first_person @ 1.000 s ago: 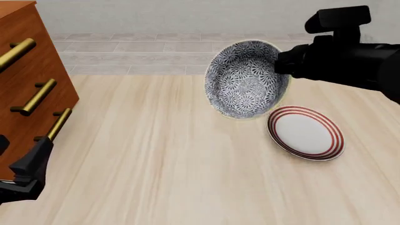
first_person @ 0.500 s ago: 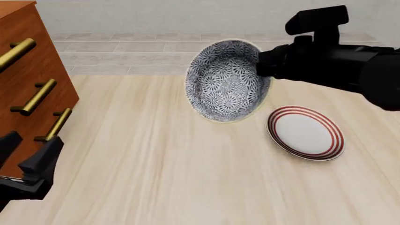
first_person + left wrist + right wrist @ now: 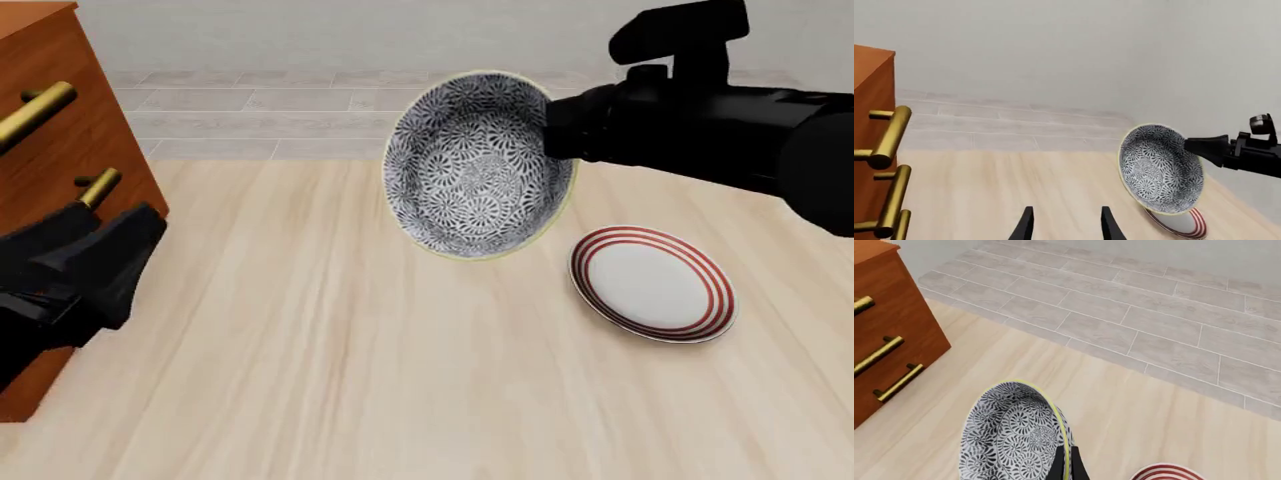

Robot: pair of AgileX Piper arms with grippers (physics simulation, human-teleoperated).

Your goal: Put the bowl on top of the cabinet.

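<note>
The blue-and-white floral bowl [image 3: 474, 165] hangs tilted on its side above the middle of the table, its inside facing the camera. My right gripper [image 3: 561, 125] is shut on the bowl's right rim; the right wrist view shows the bowl [image 3: 1014, 440] with the fingertips [image 3: 1066, 465] pinching its pale rim. In the left wrist view the bowl [image 3: 1159, 170] is off to one side and the reddish-brown cabinet [image 3: 871, 115] to the other. My left gripper [image 3: 1066, 225] is open with nothing between its fingers, low in front of the cabinet [image 3: 54, 100] at the table's left edge.
A flat white plate with red rings [image 3: 654, 283] lies on the table right of and below the bowl. The cabinet's brass handles [image 3: 38, 110] stick out toward the table. Grey tiled floor [image 3: 267, 110] lies beyond the table's far edge.
The right gripper has carried the bowl a little left and higher. My left arm has risen and come forward in front of the cabinet's lower handles.
</note>
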